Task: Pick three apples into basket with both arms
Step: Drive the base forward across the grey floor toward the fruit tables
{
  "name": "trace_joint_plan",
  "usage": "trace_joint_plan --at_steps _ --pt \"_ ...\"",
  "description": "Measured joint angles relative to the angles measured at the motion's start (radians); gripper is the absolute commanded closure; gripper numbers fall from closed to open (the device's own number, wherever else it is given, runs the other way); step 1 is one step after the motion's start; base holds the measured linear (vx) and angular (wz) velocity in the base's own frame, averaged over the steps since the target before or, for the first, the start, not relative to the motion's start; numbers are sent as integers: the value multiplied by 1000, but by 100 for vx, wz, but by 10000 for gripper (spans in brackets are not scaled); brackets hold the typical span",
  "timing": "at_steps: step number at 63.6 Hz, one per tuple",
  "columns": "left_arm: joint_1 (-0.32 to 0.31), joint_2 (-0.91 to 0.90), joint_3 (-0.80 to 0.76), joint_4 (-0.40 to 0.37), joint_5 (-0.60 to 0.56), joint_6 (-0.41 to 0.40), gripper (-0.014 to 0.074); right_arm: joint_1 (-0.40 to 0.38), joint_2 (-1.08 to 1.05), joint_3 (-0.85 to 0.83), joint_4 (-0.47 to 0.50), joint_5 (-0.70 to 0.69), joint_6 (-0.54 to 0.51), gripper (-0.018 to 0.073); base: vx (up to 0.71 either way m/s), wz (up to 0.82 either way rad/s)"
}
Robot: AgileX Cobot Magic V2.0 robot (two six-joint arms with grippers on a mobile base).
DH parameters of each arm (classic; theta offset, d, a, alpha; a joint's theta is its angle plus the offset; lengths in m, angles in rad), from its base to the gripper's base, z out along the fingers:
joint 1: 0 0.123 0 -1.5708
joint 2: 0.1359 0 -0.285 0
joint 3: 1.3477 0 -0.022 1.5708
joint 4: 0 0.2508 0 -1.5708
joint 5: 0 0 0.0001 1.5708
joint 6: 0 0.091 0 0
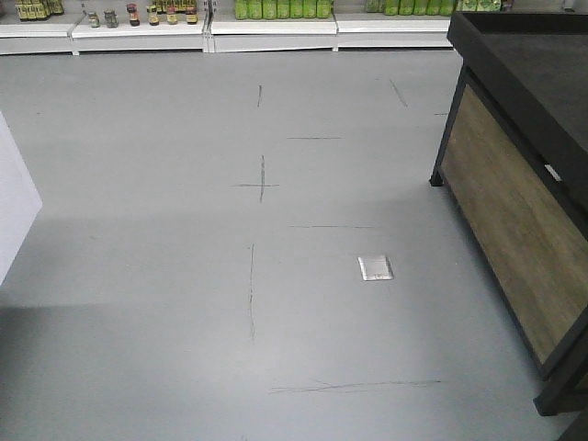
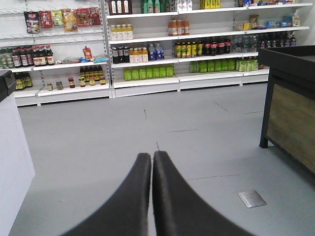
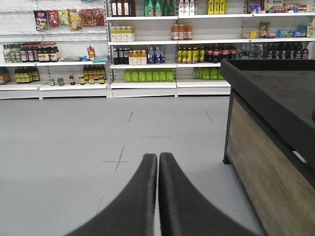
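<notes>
I am holding my left pincer and right pincer closed on nothing above the shop floor beside the dark counter, seeing neither apples nor basket, and expecting firm, smooth, bruisable fruit best gripped across its widest middle.

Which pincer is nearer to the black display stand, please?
Right. The right pincer is close beside the stand, just to its left; the left pincer is farther away, the stand well off to its right.
</notes>
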Motion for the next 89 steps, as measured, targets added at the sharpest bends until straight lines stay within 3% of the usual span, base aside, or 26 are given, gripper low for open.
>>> trace_joint_plan --at_steps 89 --pt "0 0 0 0 0 0 603 0 0 0 0 0 0 568 2 0"
